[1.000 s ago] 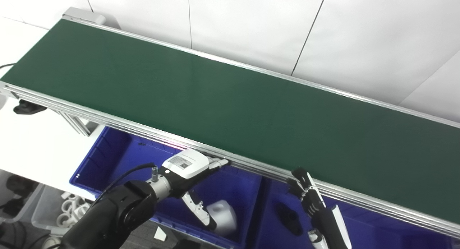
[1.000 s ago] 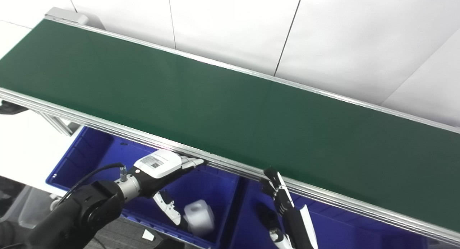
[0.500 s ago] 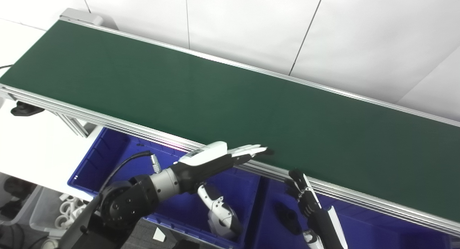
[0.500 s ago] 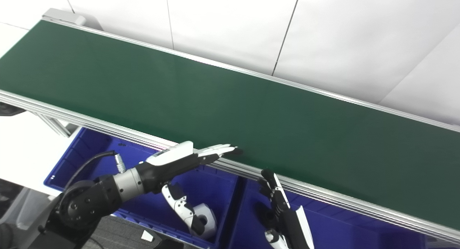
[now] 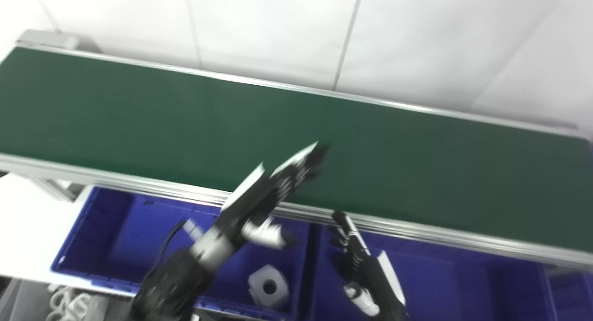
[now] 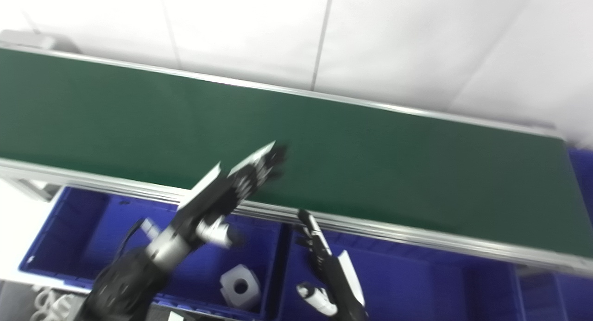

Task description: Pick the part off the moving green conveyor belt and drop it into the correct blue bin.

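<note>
Over green belt (image 5: 139,112), left hand (image 5: 278,184) outstretched, empty

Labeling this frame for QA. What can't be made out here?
- Left hand: motion-blurred in both views; finger pose unclear.
- Right hand: blurred, cut by bottom edge.
- Right blue bin: contents unclear, partly hidden by the conveyor belt frame.
- White part in left blue bin: shape soft.
</note>
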`<state>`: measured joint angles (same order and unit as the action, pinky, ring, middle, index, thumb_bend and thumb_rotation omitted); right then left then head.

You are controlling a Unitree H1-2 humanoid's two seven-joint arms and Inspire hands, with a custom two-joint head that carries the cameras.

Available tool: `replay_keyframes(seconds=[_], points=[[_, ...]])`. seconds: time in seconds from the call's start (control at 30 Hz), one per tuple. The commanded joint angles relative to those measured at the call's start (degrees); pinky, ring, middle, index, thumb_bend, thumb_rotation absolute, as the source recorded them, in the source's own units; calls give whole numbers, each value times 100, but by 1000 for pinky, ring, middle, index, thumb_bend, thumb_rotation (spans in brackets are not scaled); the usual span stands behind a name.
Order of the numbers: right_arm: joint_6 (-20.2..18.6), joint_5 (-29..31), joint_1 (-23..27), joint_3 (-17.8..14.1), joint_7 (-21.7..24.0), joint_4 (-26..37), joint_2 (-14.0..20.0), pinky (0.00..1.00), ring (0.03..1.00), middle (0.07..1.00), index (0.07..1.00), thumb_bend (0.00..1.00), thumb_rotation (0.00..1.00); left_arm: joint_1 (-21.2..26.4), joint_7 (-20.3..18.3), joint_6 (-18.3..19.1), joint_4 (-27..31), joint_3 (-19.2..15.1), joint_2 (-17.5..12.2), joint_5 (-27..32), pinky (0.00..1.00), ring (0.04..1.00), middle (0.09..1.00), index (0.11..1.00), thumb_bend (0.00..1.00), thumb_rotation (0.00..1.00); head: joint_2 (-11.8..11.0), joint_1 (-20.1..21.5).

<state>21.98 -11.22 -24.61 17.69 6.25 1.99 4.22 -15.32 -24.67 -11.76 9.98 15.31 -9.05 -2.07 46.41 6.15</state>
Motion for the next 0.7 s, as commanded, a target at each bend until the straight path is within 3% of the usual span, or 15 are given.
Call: replay_keyframes(seconds=[0.0, 0.1, 0.27, 0.4, 0.67], points=[[343, -62, -17, 64, -105, 45, -152, 865, 928, 978, 980, 903, 973, 16, 193, -712, -235, 22, 2, -152, 924, 977, 981, 925, 1000, 670, -51, 171], [366, -56, -27, 101, -155, -70, -195, 864, 923, 989, 972, 902, 961, 5, 298, -1096, -653, 27, -72, -270, 926, 977, 981, 928, 1000, 687, -162, 384], [469, -93, -35, 114, -192, -259, -166, 885, 929, 998, 972, 892, 954, 56, 482, -1498, -1063, 175, -105, -639, 896, 952, 963, 927, 1000, 719, -262, 383], [476, -120, -53, 126, -219, -306, -111, 929, 967, 999, 973, 895, 951, 54, 605, -1514, -1056, 370, -175, -839, 872, 938, 958, 923, 1000, 702, -217, 314], [488, -61, -46, 134, -292, -276, 41, 925, 961, 1000, 982, 903, 960, 24, 794, -1504, -952, 564, -190, -1035, 845, 932, 958, 923, 1000, 701, -102, 17]])
